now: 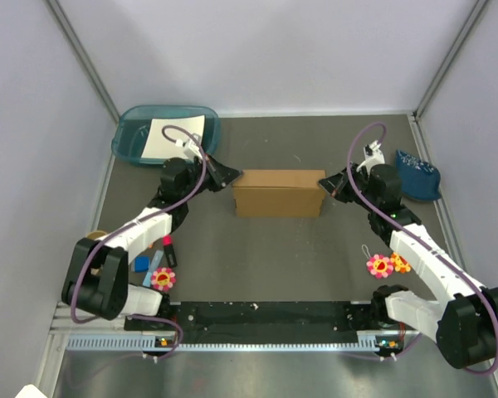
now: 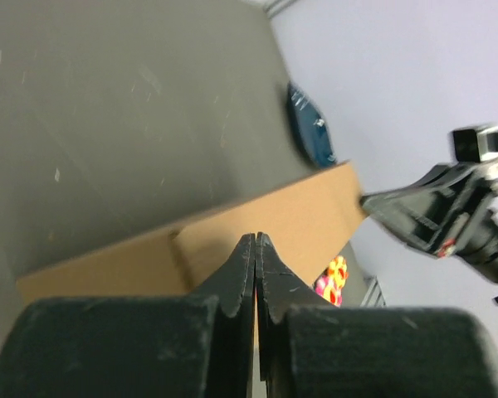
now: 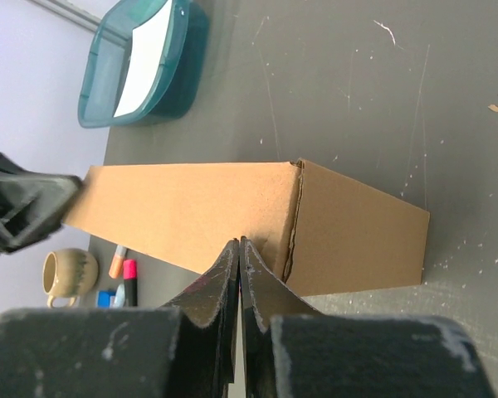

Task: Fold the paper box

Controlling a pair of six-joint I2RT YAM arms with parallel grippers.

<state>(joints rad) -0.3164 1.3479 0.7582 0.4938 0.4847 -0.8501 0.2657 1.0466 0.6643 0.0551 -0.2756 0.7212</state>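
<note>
Both claws are pinched fully closed, fingers pressed together. The left gripper [image 1: 232, 175] tips touch the left end of the paper box [image 1: 278, 192], and the right gripper [image 1: 325, 183] meets its right end. The box sits mid-worktop toward the far edge, its long axis running left-right. Open worktop [image 1: 274, 257] lies nearward, and a teal tray [image 1: 133, 137] occupies the far-left corner.

paper box [image 1: 278, 192]: matt brown cardboard | table [image 1: 274, 265]: matt grey, scratched | tray [image 1: 137, 133]: glossy teal plastic
</note>
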